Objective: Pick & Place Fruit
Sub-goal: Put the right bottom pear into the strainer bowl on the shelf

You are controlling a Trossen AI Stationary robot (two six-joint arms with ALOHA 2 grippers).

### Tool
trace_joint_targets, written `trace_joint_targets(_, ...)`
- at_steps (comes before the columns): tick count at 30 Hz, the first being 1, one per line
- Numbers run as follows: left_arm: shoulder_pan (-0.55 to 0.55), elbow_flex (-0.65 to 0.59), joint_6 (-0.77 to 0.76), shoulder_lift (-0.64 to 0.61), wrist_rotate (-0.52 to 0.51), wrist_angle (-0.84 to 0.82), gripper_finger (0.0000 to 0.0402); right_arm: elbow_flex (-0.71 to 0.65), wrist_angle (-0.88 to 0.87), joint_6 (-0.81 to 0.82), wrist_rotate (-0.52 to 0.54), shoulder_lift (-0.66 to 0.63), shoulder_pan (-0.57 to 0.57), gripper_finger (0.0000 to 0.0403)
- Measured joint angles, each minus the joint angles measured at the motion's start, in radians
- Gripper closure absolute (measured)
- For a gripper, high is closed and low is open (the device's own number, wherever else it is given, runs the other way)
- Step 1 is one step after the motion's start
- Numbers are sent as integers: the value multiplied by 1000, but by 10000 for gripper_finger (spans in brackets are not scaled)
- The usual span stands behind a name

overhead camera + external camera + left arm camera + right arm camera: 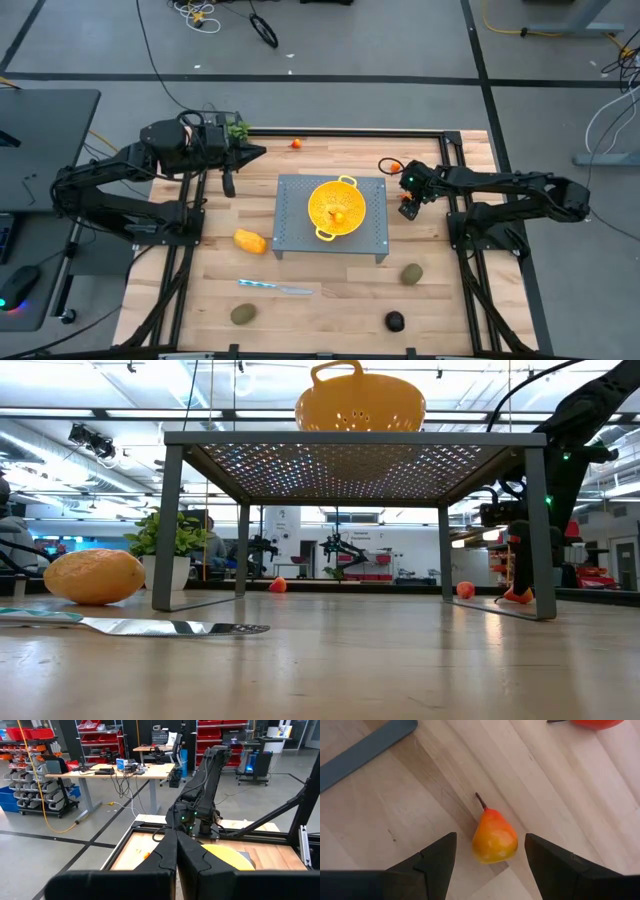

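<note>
Wooden table (pixel 380 810), tool (pixel 490 865) astride pear (pixel 493 836)

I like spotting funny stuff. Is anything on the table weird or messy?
Nothing is spilled or broken. The fruit just lies scattered on the table. One funny thing: the yellow colander sits up on a little metal stand, not on the wood.

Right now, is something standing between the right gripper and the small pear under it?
Nothing visible does. The right gripper hangs open over the small orange pear, one finger on each side, with only bare wooden table between them.
</note>
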Motion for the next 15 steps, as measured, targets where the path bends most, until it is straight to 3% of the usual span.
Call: trace_joint_targets(15, 0, 0, 0, 0, 0, 0, 397, 0, 0, 2, 0, 0, 0, 216)
